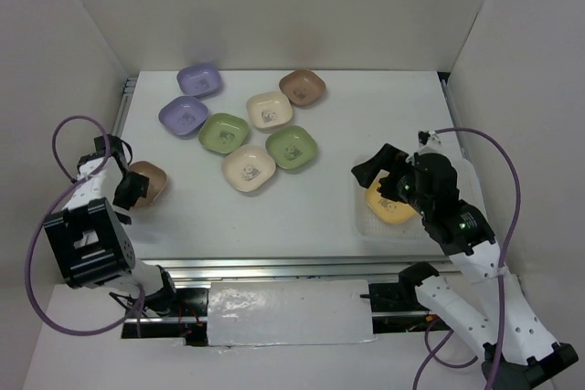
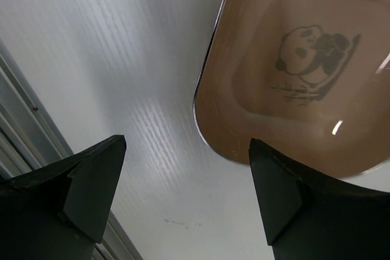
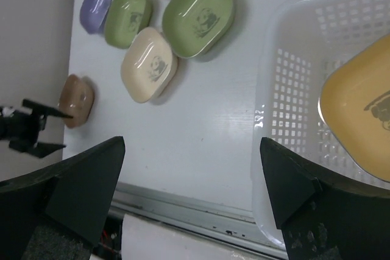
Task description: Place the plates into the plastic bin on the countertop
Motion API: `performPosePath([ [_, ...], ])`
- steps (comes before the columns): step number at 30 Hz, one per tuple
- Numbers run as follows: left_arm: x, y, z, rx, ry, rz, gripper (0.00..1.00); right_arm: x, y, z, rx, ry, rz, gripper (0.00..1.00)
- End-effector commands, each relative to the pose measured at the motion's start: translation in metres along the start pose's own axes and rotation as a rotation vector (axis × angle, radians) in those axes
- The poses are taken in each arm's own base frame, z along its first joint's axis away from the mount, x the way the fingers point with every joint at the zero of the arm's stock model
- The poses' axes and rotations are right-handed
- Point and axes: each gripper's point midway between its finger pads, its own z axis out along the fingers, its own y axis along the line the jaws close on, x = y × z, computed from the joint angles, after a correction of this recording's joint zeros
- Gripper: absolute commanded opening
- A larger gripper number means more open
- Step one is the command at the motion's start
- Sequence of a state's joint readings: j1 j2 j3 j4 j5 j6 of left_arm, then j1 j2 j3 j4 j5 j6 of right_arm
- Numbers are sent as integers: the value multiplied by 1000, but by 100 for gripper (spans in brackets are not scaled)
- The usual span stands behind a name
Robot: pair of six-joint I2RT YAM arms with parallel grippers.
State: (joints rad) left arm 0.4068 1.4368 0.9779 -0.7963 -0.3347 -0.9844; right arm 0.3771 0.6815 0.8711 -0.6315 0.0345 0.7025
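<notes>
The left gripper has its 2 jaws spread wide and pinches nothing. A brown plate with a panda print lies flat on the countertop, and its near corner reaches into the gap between the jaws. The finger on the plate's side overlaps the plate's rim, but I cannot tell whether they touch. Ahead of the other jaw is bare white surface, and a metal rail runs just outside it. Seen from above, this arm is bent low at the table's left edge, with the wrist turned toward the plate.

The right gripper also has its jaws spread wide and holds nothing. Its arm is bent over the plastic bin, which sits ahead on one jaw's side with 1 yellow plate lying inside it. Straight ahead between the jaws is open countertop. Farther ahead, on the other jaw's side, 7 plates lie clustered, the nearest being a cream plate and a green plate. They lie well apart from both grippers.
</notes>
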Motion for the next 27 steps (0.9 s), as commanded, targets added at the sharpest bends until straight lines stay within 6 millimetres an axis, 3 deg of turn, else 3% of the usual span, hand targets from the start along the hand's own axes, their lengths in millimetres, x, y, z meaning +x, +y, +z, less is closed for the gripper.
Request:
performPosePath([
  [1,-1,-14,19,17,1,-78,95,-10,38,-26,-177,-24,-75,100],
  [6,8,-12,42,-45,12,-92,88,-12,53,-42,-251,-39,-88,100],
  [8,12,-10,46,-40,12,-99,80,-12,57,-46,-264,-40,-86,100],
  [11,27,1,58,-53,32,-106,56,-15,62,-48,-280,-54,-83,100],
  [12,28,5,61,-68,31,-110,38,-14,65,-49,-292,-49,-84,100],
  [15,27,10,61,-81,24,-123,10,-13,69,-46,-291,-36,-92,100],
  [17,23,10,54,-63,15,-122,4,-8,73,-40,-294,-6,-107,100],
  [19,22,3,41,-25,0,-95,0,-4,82,-35,-319,10,-129,100],
  [20,15,-4,22,30,-38,-61,0,0,86,-27,-316,34,-141,100],
  [22,25,-27,-11,136,-92,45,0,11,105,-19,-365,75,-183,100],
  [23,20,-36,-41,227,-161,77,0,15,115,-6,-355,103,-199,100],
  [24,39,-50,-65,312,-191,167,0,26,129,-5,-381,135,-229,100],
  [25,39,-53,-94,395,-236,168,0,23,130,6,-322,110,-245,100],
  [27,67,-57,-126,492,-250,274,0,27,149,25,-270,123,-275,100],
])
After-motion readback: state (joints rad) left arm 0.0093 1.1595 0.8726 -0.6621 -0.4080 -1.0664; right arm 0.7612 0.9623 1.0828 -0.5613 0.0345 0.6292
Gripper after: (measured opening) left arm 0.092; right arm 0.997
